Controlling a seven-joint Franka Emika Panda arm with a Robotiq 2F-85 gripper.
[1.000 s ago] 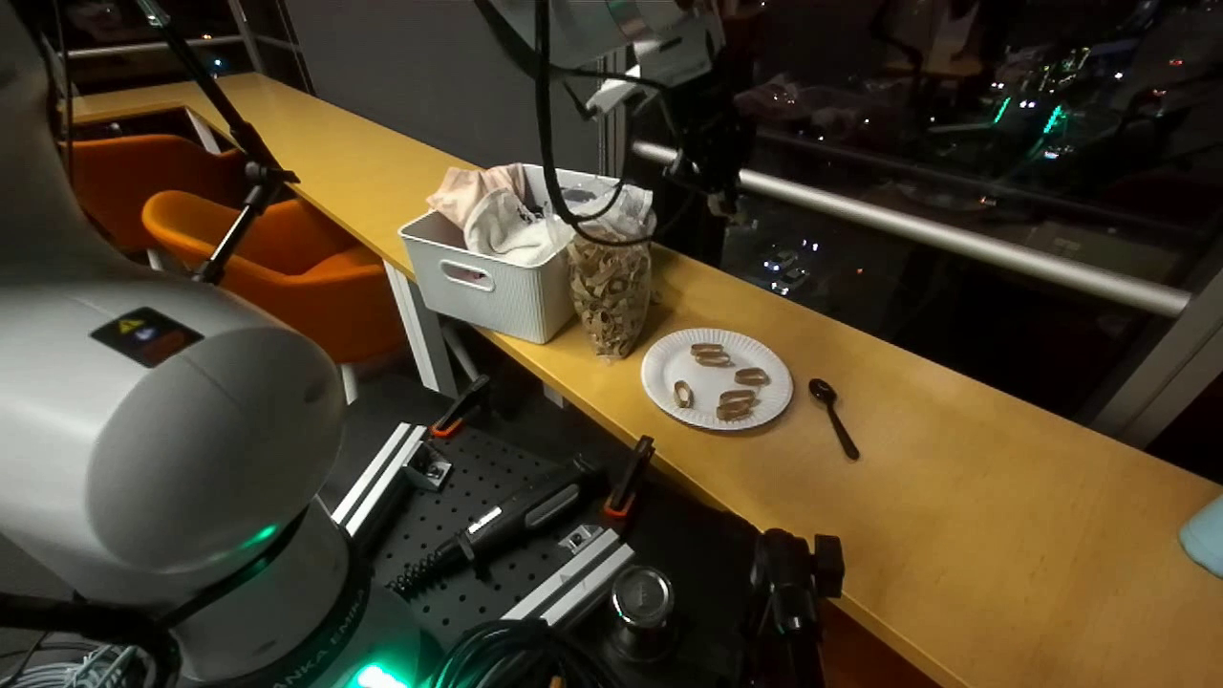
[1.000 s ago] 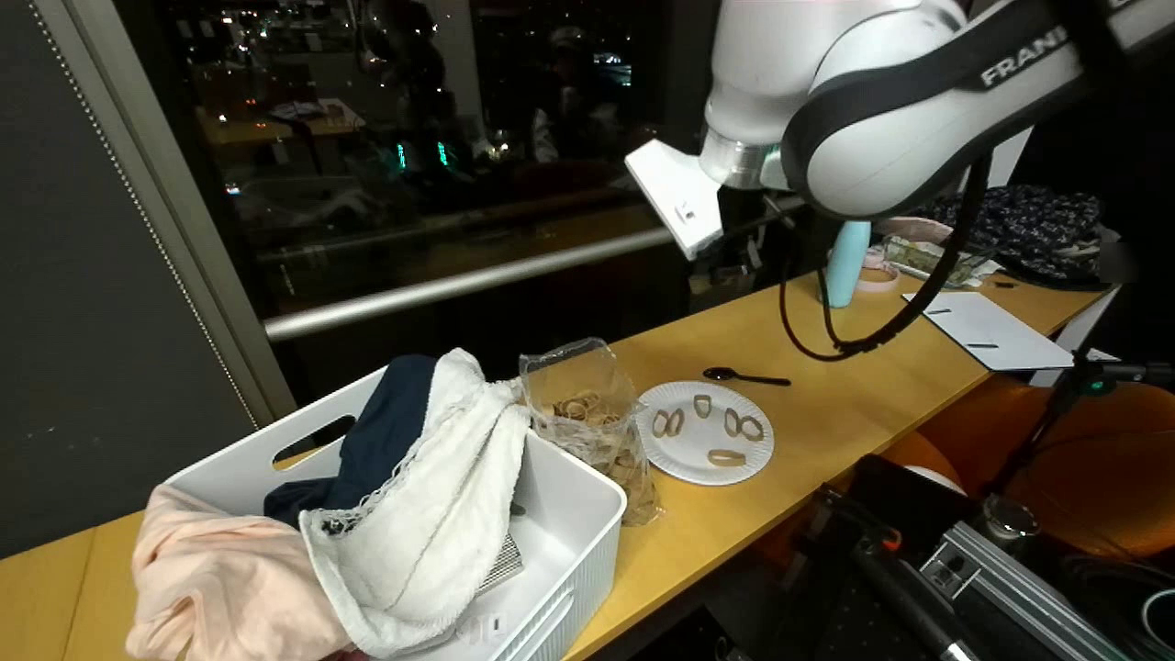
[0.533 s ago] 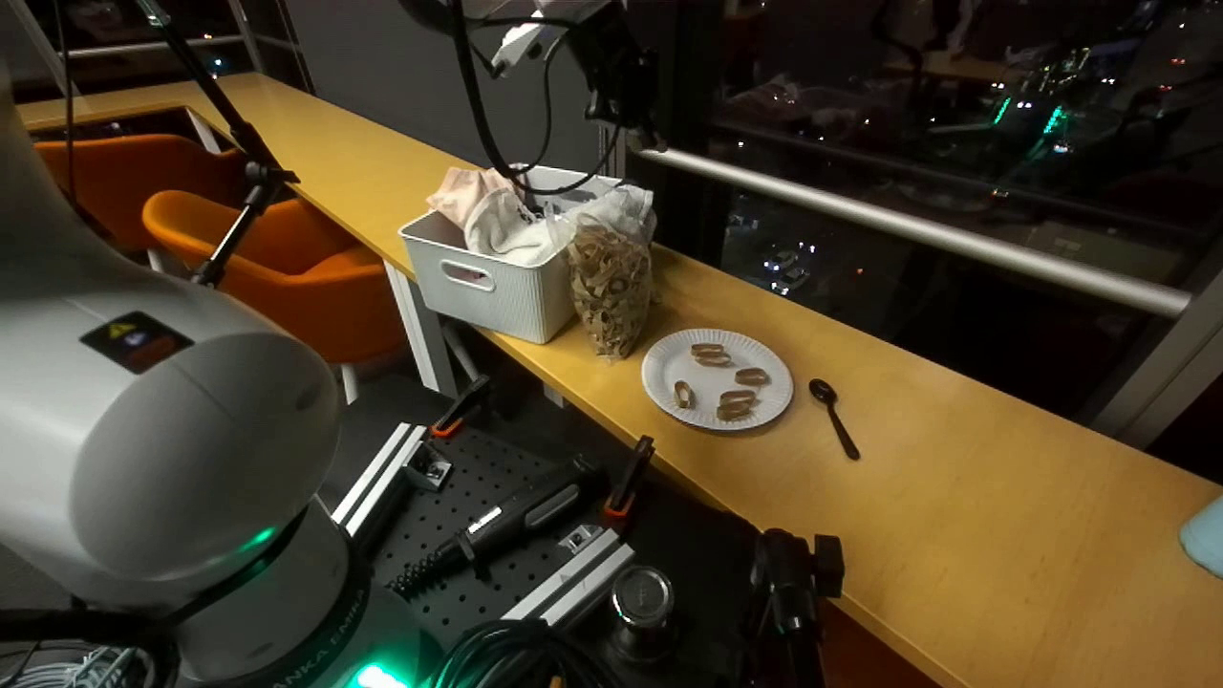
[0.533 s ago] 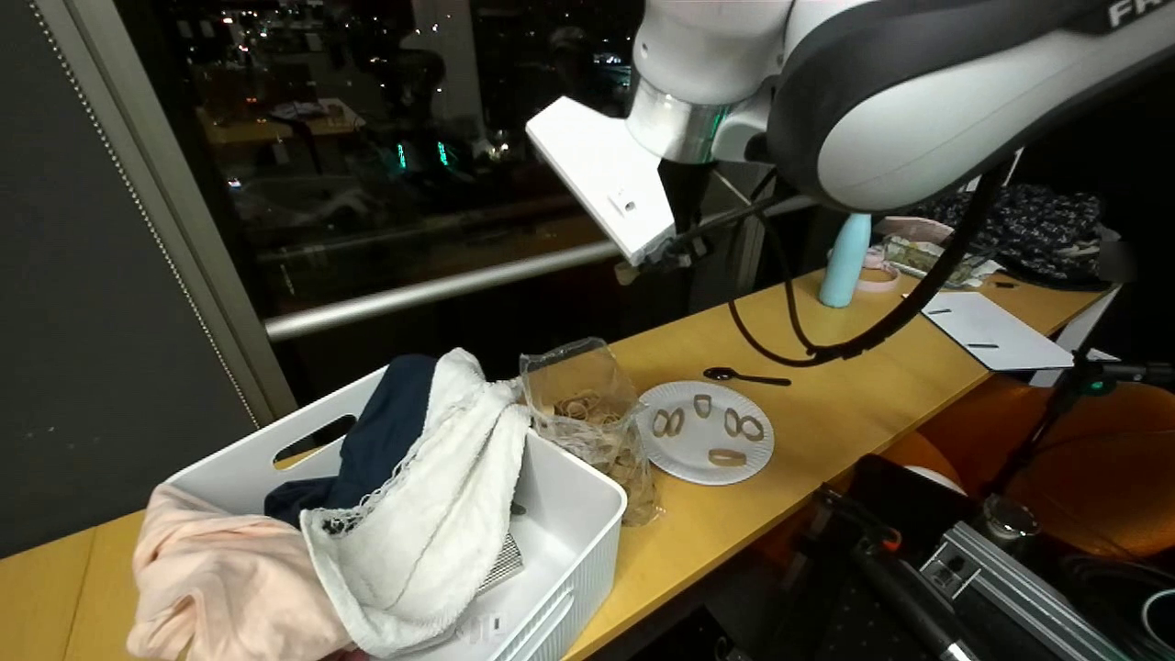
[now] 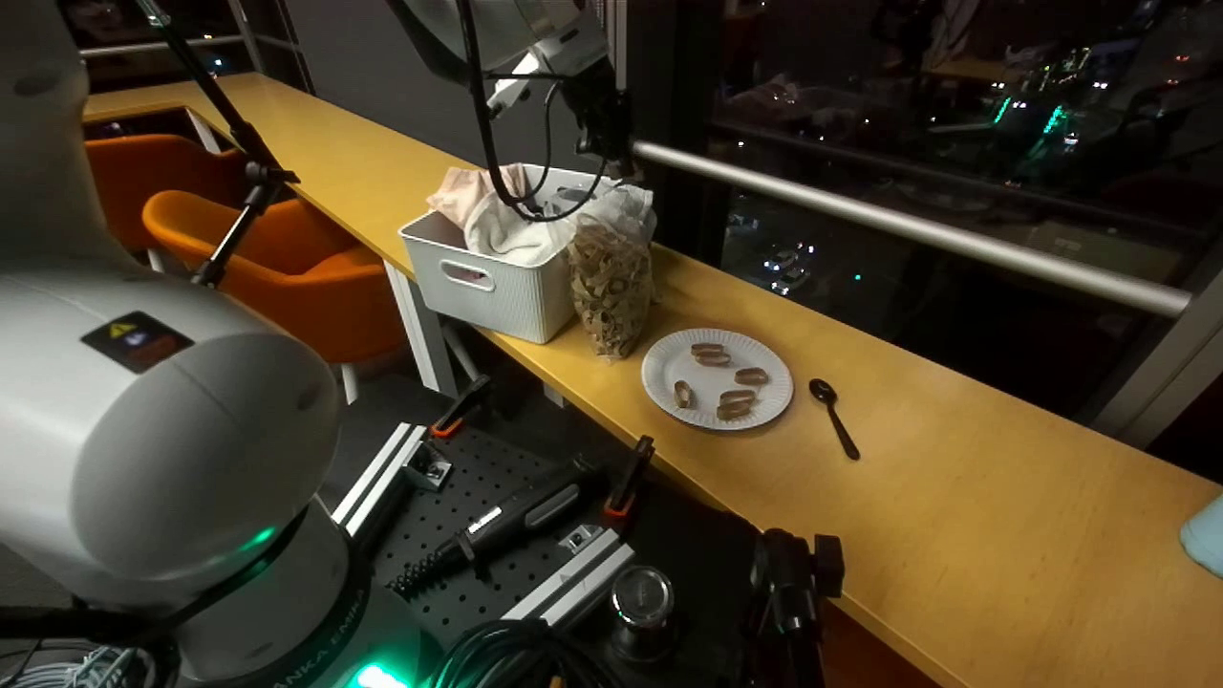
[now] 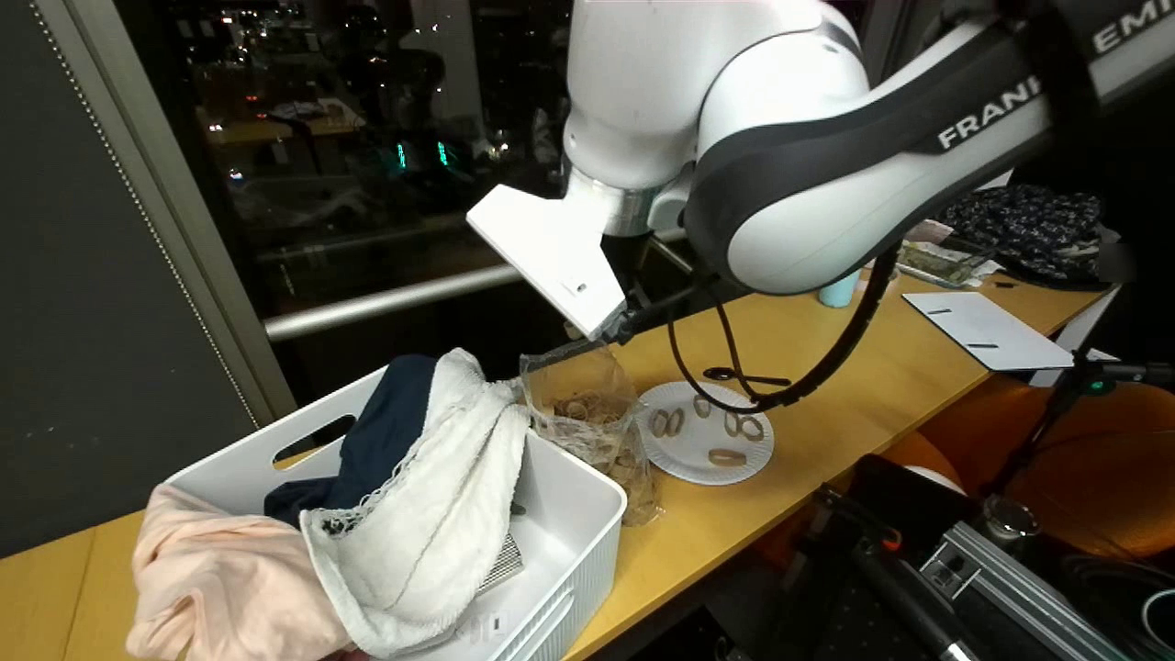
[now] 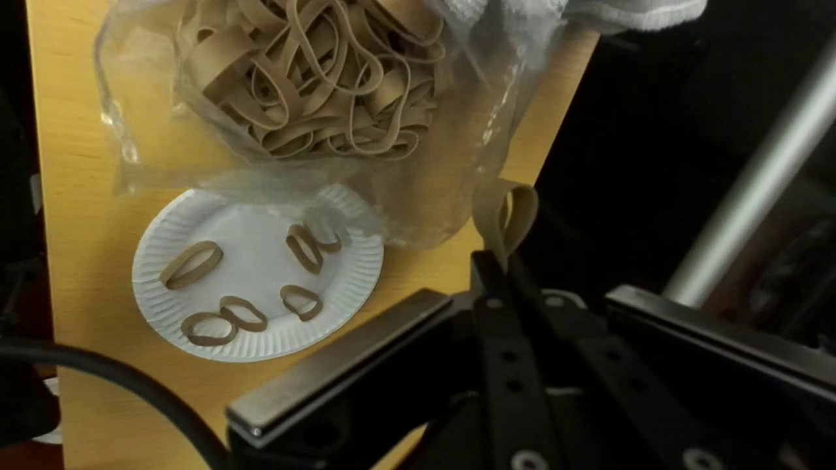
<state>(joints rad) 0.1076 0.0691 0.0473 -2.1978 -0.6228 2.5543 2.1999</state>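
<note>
As a looped, flat, tan rubber band (image 7: pixel 488 212) is pinched by a black two-fingered gripper (image 7: pixel 505 265), soft, feather-light springiness is suggested. It is best grasped at one end.

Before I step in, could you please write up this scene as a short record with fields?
Pincer: shut on one tan rubber band, which loops out past the tips
Nearest thing: clear bag, open at the top, holding many similar bands
Held band against bag: they overlap in the wrist view; touching or apart, cannot tell
Plate: white paper plate with six loose bands on it
Beside plate: black spoon
Beside bag: white bin with pink cloth and white cloth
Surface: yellow table
</note>
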